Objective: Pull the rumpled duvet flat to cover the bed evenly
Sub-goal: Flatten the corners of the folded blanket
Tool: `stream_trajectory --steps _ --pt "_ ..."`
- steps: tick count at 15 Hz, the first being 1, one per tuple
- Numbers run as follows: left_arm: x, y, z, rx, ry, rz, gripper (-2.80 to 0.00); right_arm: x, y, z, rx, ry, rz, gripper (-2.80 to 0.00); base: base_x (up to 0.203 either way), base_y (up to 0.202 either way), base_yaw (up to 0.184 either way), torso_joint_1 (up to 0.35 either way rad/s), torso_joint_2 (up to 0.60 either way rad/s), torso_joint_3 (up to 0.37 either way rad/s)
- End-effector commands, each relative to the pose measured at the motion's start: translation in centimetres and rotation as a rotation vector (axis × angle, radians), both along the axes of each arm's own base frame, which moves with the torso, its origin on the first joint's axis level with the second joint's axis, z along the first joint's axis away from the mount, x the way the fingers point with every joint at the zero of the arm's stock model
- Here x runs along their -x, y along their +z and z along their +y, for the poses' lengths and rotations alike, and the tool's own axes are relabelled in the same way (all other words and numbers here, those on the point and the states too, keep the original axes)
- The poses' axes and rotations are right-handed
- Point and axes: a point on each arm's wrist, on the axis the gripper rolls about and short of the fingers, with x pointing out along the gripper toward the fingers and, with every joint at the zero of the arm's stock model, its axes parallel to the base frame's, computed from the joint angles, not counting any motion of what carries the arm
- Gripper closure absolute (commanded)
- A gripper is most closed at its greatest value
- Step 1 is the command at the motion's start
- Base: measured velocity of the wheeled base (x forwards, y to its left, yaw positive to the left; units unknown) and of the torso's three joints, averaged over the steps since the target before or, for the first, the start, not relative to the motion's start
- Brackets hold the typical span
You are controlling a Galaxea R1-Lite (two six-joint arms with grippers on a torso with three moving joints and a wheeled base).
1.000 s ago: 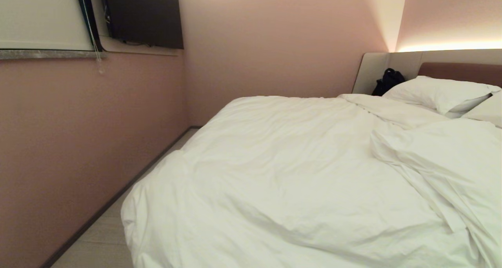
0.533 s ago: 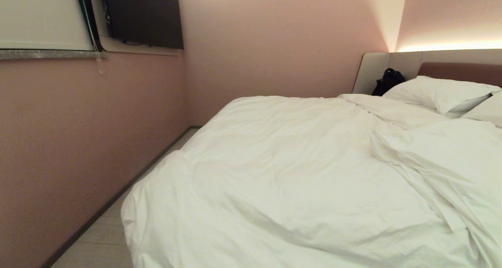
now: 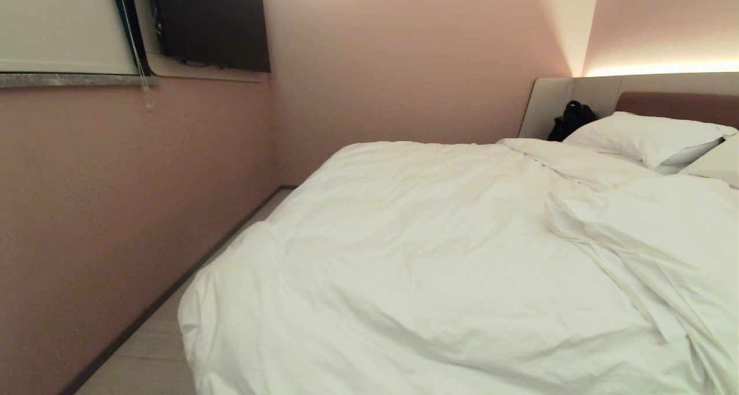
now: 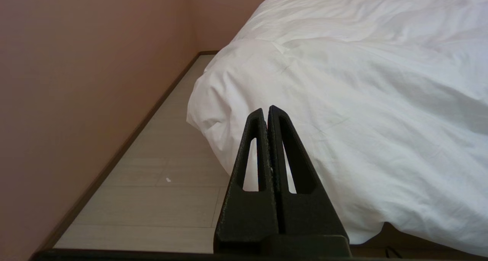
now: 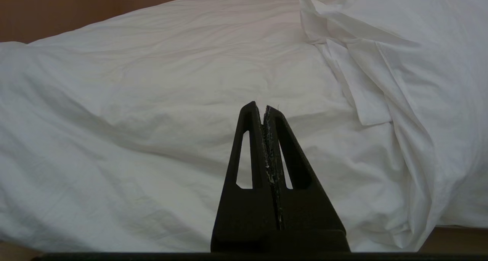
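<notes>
The duvet is spread rumpled over the bed, with a bunched fold at 3 o'clock in the head view and two pillows at 2 o'clock beside a black bag. Neither arm is seen there. Only the left wrist view shows the left gripper, fingers closed on nothing, before the duvet's hanging corner and the floor. Only the right wrist view shows the right gripper, fingers closed and empty, facing the duvet.

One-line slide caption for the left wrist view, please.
Shut left gripper points at the rumpled puffy white duvet overhanging the bed's corner above pale floor tiles.
</notes>
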Motion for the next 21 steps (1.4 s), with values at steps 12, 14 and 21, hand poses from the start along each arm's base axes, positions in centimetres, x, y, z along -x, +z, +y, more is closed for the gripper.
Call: stream_trajectory --steps 12,14,21 --pt "0.0 -0.01 0.01 0.005 0.003 0.002 0.0 0.0 0.0 0.0 -0.001 0.0 0.0 0.0 0.0 0.0 0.0 0.0 0.0 0.0" --pt "0.0 -0.01 0.0 0.002 0.002 0.002 0.0 0.0 0.0 0.0 -0.001 0.0 0.0 0.0 0.0 0.0 0.0 0.0 0.0 0.0" --pt "0.0 0.0 0.0 0.002 0.0 0.0 0.0 0.0 0.01 0.0 -0.001 0.001 -0.001 0.0 0.0 0.0 0.0 0.0 0.0 0.0"
